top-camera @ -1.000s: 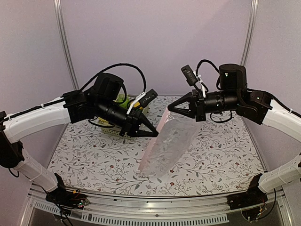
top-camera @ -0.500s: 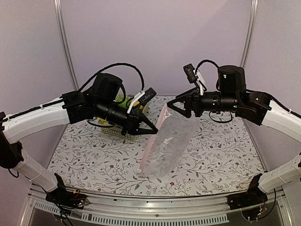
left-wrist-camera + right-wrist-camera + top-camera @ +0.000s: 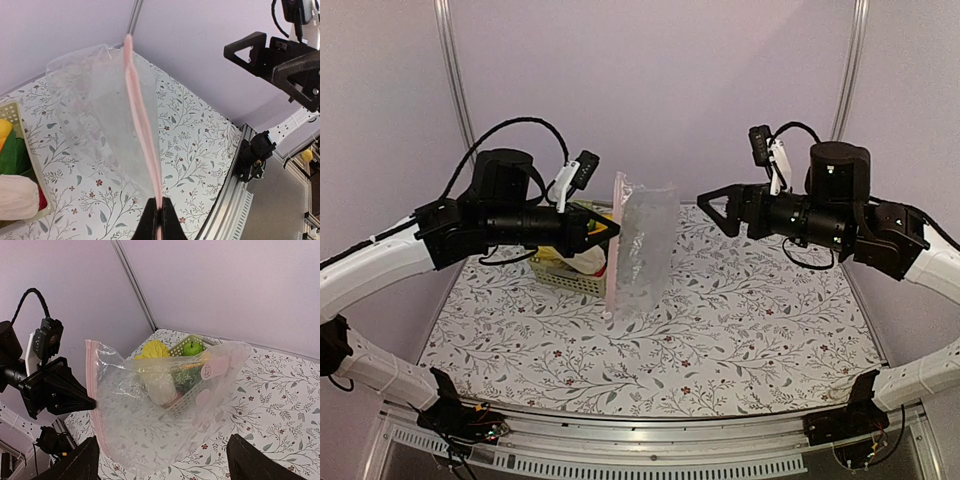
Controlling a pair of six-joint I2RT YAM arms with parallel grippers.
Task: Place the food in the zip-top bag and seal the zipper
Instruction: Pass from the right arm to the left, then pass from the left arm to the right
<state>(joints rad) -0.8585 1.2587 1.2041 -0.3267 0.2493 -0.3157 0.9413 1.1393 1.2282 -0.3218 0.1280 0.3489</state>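
The clear zip-top bag hangs upright over the table's middle, apart from my right gripper. My left gripper is shut on its pink zipper, with the jaw tips pinched on the strip. My right gripper stands open to the right of the bag, nothing between its fingers. The food lies in the pale green basket behind the bag: a green apple, a yellow leafy piece and a whitish cabbage. The bag looks empty. No slider tab shows.
The basket sits at the back left of the flowered table, partly behind my left arm. Metal frame posts stand at the rear corners, and a rail runs along the near edge.
My right gripper has opened, let go of the bag and drawn back to the right. My left arm has pulled left and up, so the bag now hangs upright from it.
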